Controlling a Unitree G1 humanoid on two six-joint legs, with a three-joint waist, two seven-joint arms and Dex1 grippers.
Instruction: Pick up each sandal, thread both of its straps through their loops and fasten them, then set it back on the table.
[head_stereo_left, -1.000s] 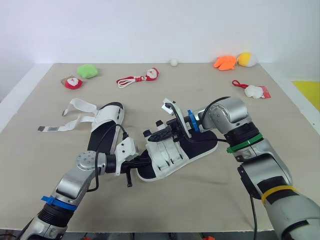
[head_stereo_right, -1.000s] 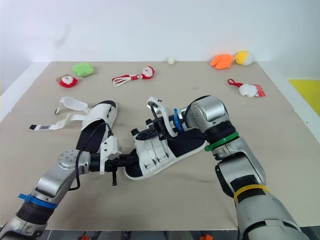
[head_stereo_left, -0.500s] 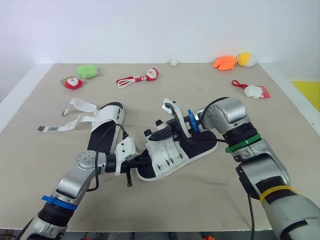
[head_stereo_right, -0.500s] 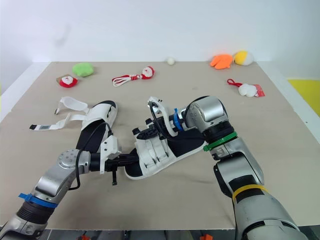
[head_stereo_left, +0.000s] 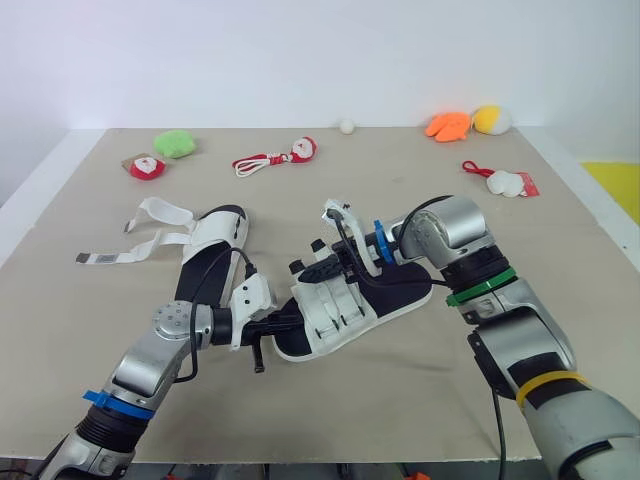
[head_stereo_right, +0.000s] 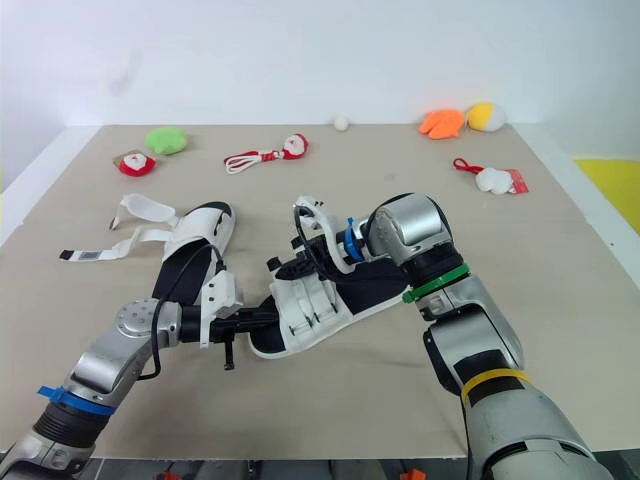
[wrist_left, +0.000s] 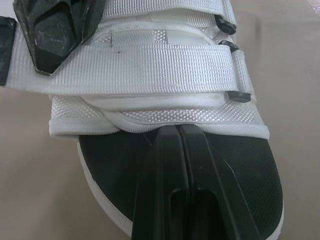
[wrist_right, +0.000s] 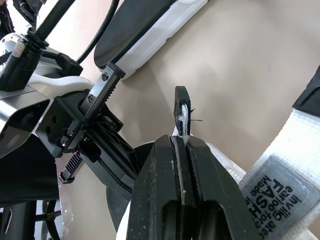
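A white sandal with a black footbed (head_stereo_left: 345, 305) lies at the table's middle. My left gripper (head_stereo_left: 284, 322) is shut over its toe, the fingertips (wrist_left: 177, 131) pressing down on the black footbed below two threaded white straps (wrist_left: 150, 65). My right gripper (head_stereo_left: 322, 268) is over the sandal's straps, shut on a thin black strap end (wrist_right: 181, 105). The second sandal (head_stereo_left: 212, 245) lies flat to the left, with its loose white straps (head_stereo_left: 150, 235) spread out on the table.
Small toys line the far side of the table (head_stereo_left: 80, 330): a green plush (head_stereo_left: 176, 142), red-and-white figures (head_stereo_left: 146, 165) (head_stereo_left: 290, 152), a white ball (head_stereo_left: 347, 126), orange (head_stereo_left: 450, 124) and yellow (head_stereo_left: 493, 118) plushes. Another red-and-white toy (head_stereo_left: 510, 182) lies at the right.
My right arm has edged slightly to the left. The held-down sandal and my left gripper stay where they were.
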